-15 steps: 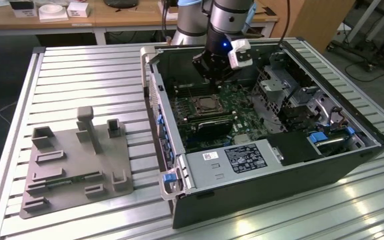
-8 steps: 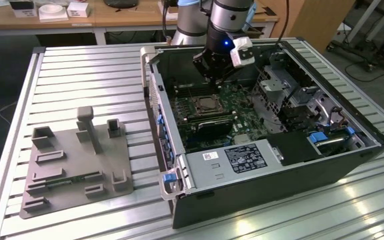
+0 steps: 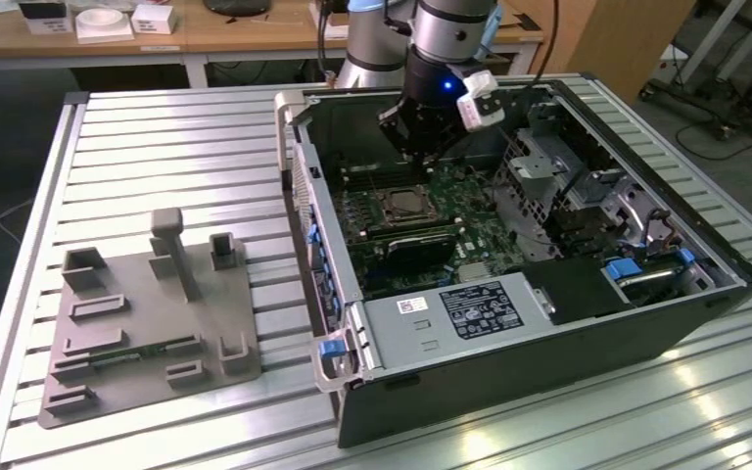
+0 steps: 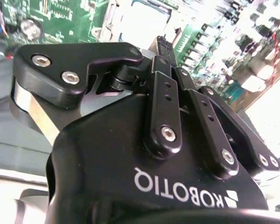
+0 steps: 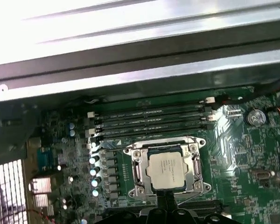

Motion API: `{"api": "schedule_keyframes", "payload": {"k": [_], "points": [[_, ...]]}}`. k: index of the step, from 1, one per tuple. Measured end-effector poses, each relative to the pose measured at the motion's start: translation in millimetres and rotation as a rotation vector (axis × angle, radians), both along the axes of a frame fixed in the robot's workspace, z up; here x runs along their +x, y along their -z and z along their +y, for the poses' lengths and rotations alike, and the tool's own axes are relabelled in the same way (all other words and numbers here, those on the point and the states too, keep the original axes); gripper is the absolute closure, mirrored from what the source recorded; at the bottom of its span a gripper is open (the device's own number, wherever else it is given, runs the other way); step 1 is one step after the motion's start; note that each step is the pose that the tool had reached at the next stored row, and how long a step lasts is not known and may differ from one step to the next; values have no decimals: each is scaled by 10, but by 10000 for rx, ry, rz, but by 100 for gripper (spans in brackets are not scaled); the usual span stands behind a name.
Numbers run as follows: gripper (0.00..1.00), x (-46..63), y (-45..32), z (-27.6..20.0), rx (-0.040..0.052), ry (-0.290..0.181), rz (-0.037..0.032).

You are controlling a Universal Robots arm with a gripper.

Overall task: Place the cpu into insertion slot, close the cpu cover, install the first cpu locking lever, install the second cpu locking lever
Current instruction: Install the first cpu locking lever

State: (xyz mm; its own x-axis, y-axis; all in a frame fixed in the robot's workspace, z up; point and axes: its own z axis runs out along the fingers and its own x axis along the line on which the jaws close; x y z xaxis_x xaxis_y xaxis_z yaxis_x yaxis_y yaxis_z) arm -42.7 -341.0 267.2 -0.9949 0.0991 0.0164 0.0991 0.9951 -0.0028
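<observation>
The cpu, a silvery square chip, lies flat in the insertion slot on the green board. The cpu cover, a thin metal frame, lies down around the chip, which shows through its window. In the exterior view the slot sits inside the open computer case, and my gripper hangs just above it. Both wrist views show the black fingers drawn together, with nothing between them. The gripper ends a short way from the cover's edge, apart from it. The gripper points at the board.
Long black memory slots run beside the socket. The case wall and a metal drive cage flank the board. A grey labelled box fills the case's near end. A grey fixture plate lies on the slatted table.
</observation>
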Motion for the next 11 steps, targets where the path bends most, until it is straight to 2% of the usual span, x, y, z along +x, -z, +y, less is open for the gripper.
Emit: {"api": "schedule_keyframes", "payload": {"k": [3, 4, 6, 9, 10, 11], "points": [[90, 0, 4, 0, 0, -528, -1], [90, -1, 4, 0, -1, -624, -25], [90, -2, 5, 0, -5, -682, -170], [90, -6, 6, 0, -14, -737, -478], [90, -8, 6, 0, -13, -772, -511], [90, -10, 6, 0, -10, -818, -513]]}}
